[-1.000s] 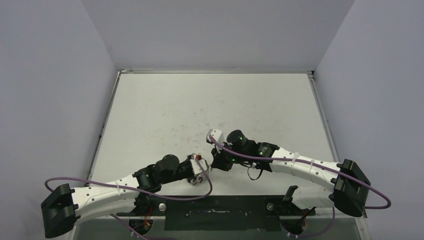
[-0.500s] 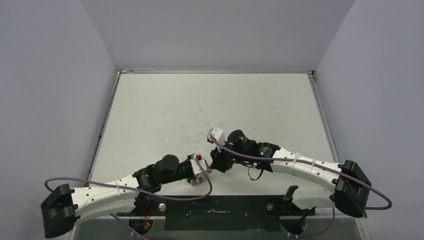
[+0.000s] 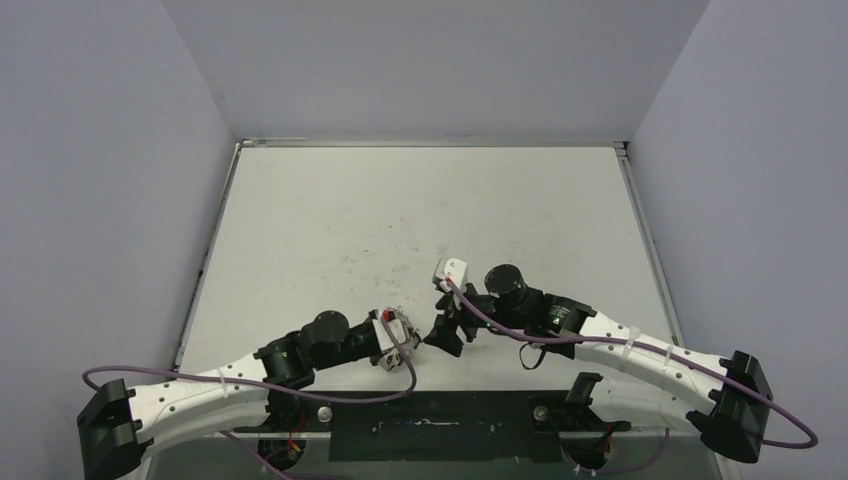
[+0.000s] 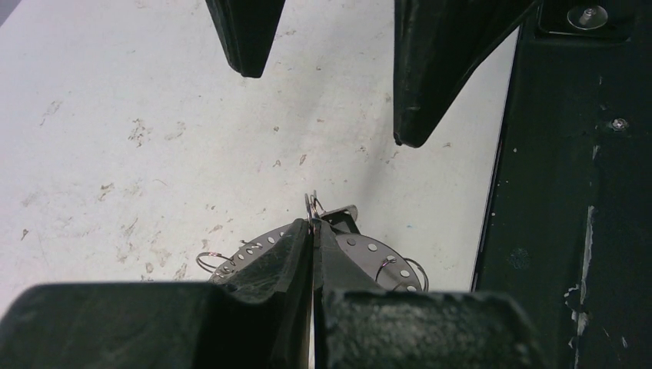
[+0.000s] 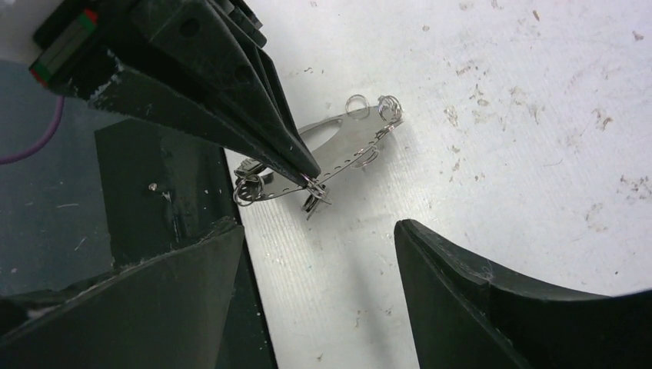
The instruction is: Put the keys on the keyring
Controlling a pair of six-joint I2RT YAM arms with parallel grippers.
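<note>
The left gripper (image 5: 307, 175) is pinching the edge of the keyring (image 5: 350, 154) between pressed-together fingers. The keyring, a thin, perforated silvery oval, is held up above the table near its front edge. The right gripper (image 5: 319, 231) is hovering close by, fingers spread, carrying nothing. I cannot pick out the keys. The keyring is probably handling light, stiff and slippery — best gripped on its flat band, clear of the tiny rings (image 5: 388, 104).
</note>
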